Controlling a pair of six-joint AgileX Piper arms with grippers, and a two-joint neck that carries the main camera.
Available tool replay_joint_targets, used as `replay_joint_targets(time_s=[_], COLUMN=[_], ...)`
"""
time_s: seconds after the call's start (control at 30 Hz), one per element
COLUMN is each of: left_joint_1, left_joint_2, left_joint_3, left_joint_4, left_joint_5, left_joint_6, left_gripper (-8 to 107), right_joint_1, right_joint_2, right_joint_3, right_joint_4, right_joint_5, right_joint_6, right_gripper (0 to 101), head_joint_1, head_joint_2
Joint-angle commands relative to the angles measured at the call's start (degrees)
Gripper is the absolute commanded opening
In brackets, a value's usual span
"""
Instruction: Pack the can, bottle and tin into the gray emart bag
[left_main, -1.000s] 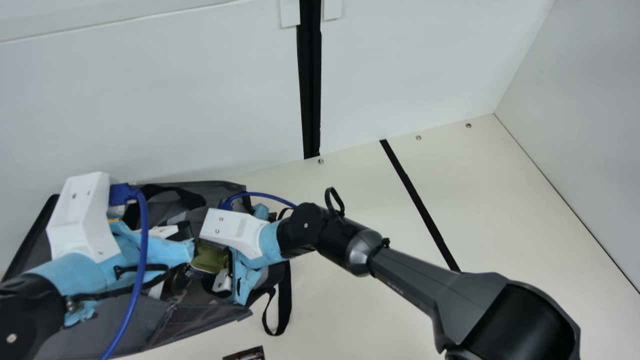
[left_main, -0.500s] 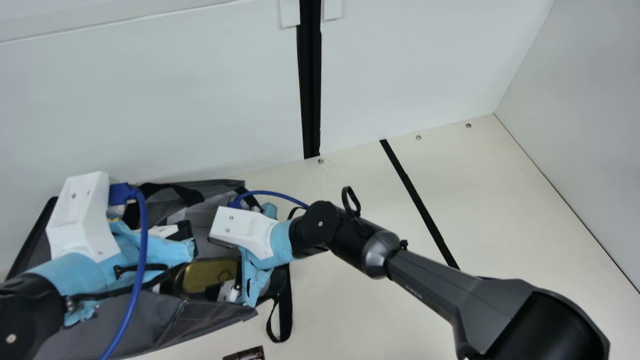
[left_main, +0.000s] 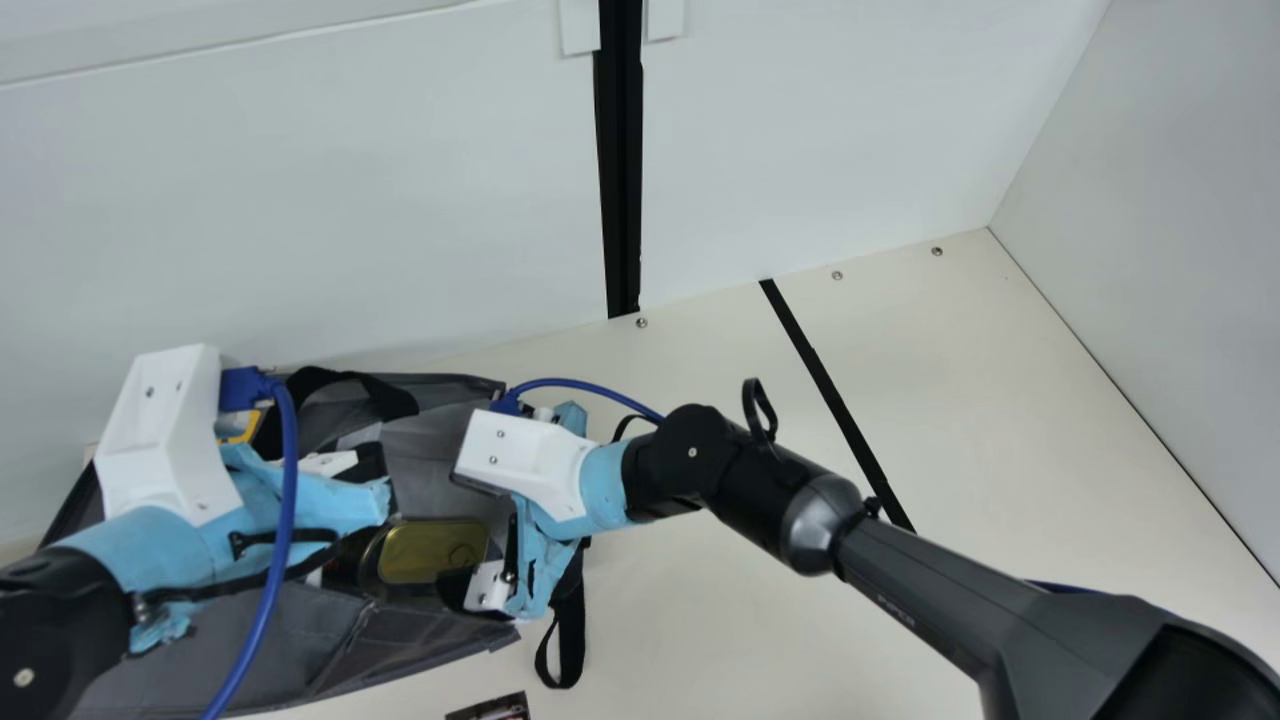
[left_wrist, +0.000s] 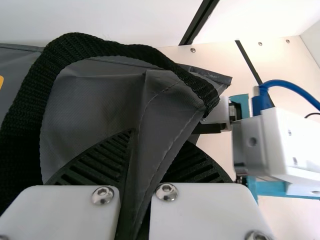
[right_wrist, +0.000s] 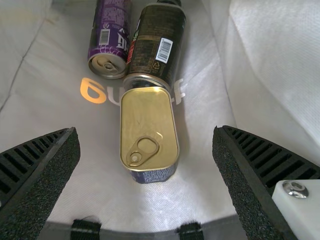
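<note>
The gray bag (left_main: 440, 455) lies wide open at the main view's left. My left gripper (left_main: 365, 500) is over it; in the left wrist view that gripper (left_wrist: 134, 170) is shut on a fold of the bag's gray wall (left_wrist: 160, 117). My right gripper (left_main: 530, 550) is beside the gold tin (left_main: 433, 551), on its right. In the right wrist view the right gripper (right_wrist: 146, 150) stands open, with the tin (right_wrist: 147, 117) lying in the bag (right_wrist: 205, 125) beyond and between its fingers. Against the tin's far end lies the dark bottle (right_wrist: 157, 42), with the purple can (right_wrist: 107, 37) alongside.
A black strap (left_main: 560, 640) hangs over the bag's right side, and another strap (left_wrist: 100, 46) loops near my left gripper. A small dark printed item (left_main: 490, 708) lies at the front edge. Behind the bag rises a white wall (left_main: 300, 200).
My right arm has moved to the right, off the tin. The tin, close against that gripper and tilted a second ago, now lies flat and apart from it. My left arm has stayed put.
</note>
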Motion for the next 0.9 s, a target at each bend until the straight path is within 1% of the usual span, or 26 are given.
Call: replay_joint_targets(time_s=[0.0,0.4,0.87], left_joint_1=[0.0,0.0,0.0], left_joint_2=[0.0,0.0,0.0], left_joint_3=[0.0,0.0,0.0], left_joint_4=[0.0,0.0,0.0], left_joint_5=[0.0,0.0,0.0], left_joint_6=[0.0,0.0,0.0], left_gripper=[10,10,10], right_joint_1=[-0.2,-1.84,-4.05], right_joint_2=[-0.89,-6.38,-12.41], right_joint_3=[0.73,4.89,8.8], right_joint_4=[0.09,-0.23,-2.8], right_joint_5=[0.19,0.18,-0.42], right_joint_6=[-0.01,0.52,3.45], right_gripper=[91,91,91], head_joint_1=[-1.3,-1.3,-1.3], head_joint_2=[-0.14,-0.14,-0.14])
